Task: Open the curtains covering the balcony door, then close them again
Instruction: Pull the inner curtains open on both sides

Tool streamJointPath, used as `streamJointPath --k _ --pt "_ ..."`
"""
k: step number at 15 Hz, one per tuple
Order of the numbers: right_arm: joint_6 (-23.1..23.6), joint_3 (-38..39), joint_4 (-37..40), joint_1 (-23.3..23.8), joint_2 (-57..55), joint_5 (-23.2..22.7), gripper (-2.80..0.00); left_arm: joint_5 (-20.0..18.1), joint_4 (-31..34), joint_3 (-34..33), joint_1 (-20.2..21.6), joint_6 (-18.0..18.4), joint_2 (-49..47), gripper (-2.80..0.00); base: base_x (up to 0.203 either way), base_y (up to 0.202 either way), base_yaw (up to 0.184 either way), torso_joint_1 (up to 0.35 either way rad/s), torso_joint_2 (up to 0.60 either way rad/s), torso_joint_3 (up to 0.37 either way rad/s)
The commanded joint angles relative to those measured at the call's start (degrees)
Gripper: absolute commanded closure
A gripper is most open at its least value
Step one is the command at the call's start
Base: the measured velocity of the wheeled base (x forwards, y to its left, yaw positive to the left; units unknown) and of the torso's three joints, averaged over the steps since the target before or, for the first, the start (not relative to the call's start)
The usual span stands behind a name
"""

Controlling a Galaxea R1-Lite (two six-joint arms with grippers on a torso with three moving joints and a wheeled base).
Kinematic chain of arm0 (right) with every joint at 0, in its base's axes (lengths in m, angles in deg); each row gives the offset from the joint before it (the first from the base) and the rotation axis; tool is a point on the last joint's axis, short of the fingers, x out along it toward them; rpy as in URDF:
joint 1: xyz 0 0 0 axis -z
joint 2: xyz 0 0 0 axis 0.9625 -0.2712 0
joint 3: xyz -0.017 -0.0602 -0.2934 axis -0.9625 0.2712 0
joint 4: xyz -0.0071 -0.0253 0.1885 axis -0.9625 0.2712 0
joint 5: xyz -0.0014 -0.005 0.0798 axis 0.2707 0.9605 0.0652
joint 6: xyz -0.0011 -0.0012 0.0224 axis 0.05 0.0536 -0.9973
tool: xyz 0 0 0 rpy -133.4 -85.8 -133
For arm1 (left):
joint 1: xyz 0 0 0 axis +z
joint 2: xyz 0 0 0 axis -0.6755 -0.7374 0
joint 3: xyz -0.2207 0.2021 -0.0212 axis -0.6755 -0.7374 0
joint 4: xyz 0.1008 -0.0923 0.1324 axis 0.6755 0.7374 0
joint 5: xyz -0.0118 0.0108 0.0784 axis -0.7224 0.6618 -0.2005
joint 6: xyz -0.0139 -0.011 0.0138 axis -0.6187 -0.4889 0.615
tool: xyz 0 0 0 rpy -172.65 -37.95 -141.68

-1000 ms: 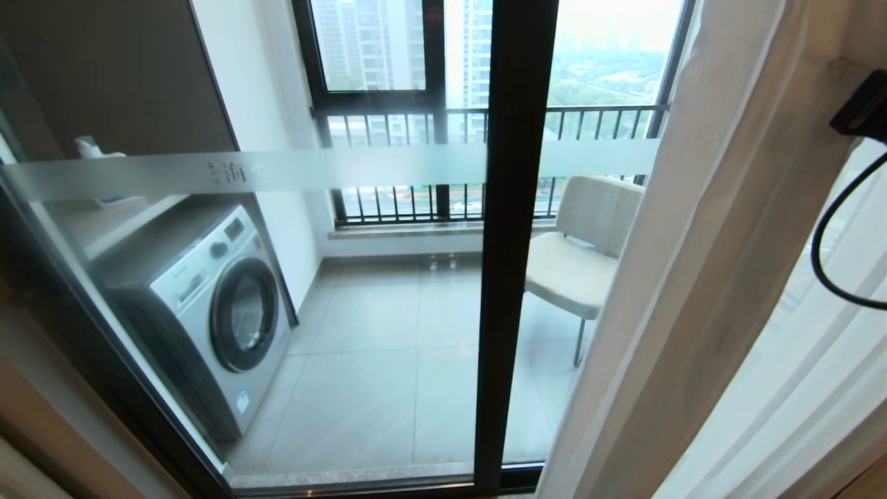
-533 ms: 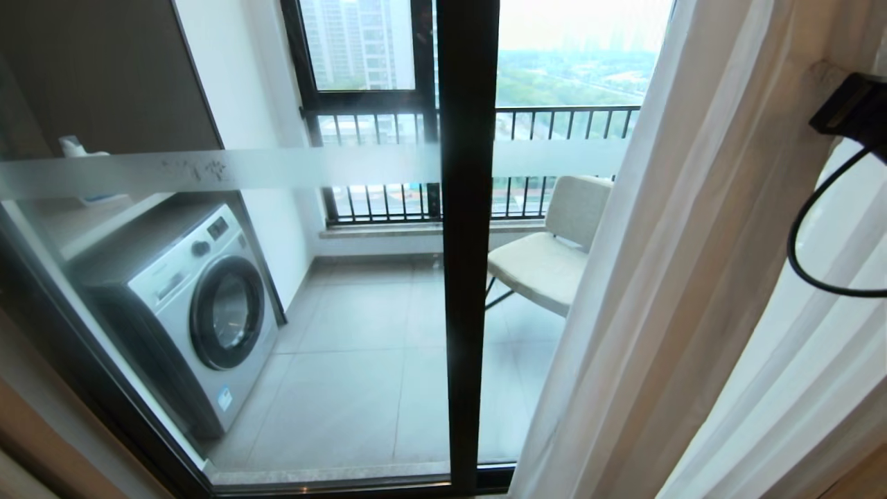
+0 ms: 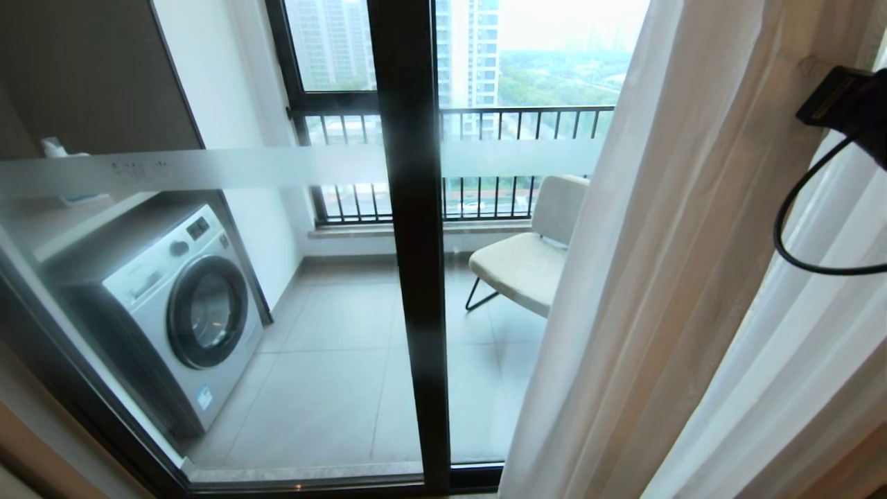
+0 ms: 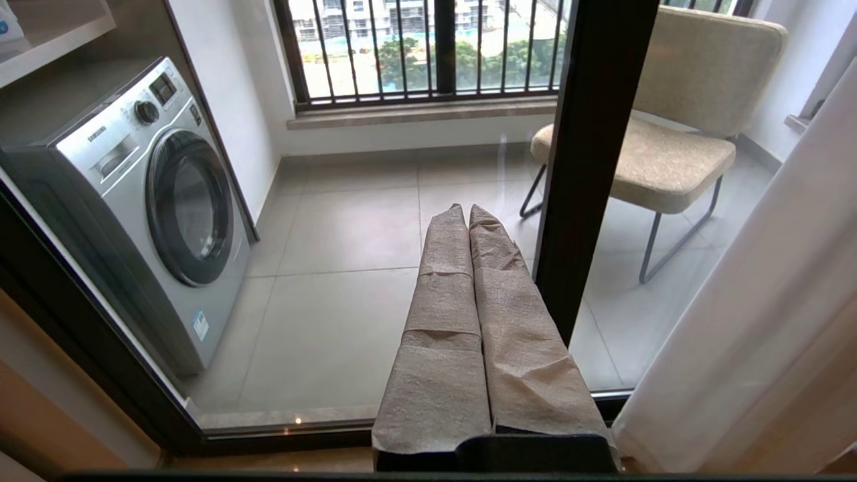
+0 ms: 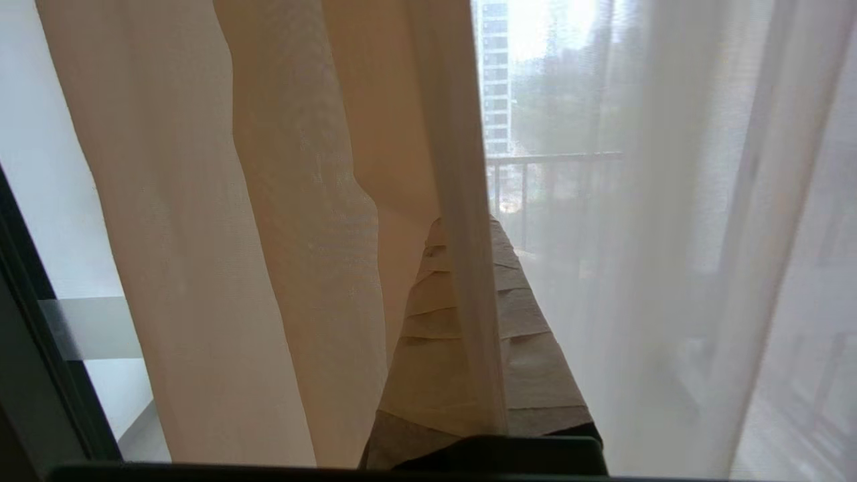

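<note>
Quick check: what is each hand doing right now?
Left hand: shut, empty, parked in front of the balcony door.
Right hand: shut, pushed in among the curtains; grip on fabric unclear.

Left gripper [image 4: 467,209] has two long tapering fingers [image 4: 442,321] wrapped in crinkled brown paper tape, rising from a black base; right gripper [image 5: 492,227] has the same wrapping, and a black looping cable [image 3: 797,229] hangs off its black housing [image 3: 842,100]

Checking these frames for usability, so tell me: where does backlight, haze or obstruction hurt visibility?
Head view: sky beyond the balcony door is washed out, and its frosted band veils the railing. Right wrist view: the curtains drape over the right gripper, the sheer layer hazing the outdoors. Left wrist view: evenly lit, left gripper clear.
</note>
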Motion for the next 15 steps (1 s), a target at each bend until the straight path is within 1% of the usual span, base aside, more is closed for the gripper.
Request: streamJointPath --k 1,7,15 --pt "-0.4 -0.8 -0.6 0.6 -0.4 -0.1 0.00 0.0 0.0 0.0 0.0 0.0 0.0 0.00 0.000 -0.186 0.001 0.002 0.00 0.005" --pt "-1.2 -6.0 -0.5 1.5 -3.0 -0.1 0.00 0.0 0.0 0.0 0.0 0.0 0.0 0.00 0.000 -0.188 0.002 0.003 0.00 0.003" --pt "-1.2 -9.4 -0.5 1.5 -5.2 -0.2 0.00 0.0 0.0 0.0 0.0 0.0 0.0 0.00 0.000 -0.184 0.004 0.002 0.00 0.003"
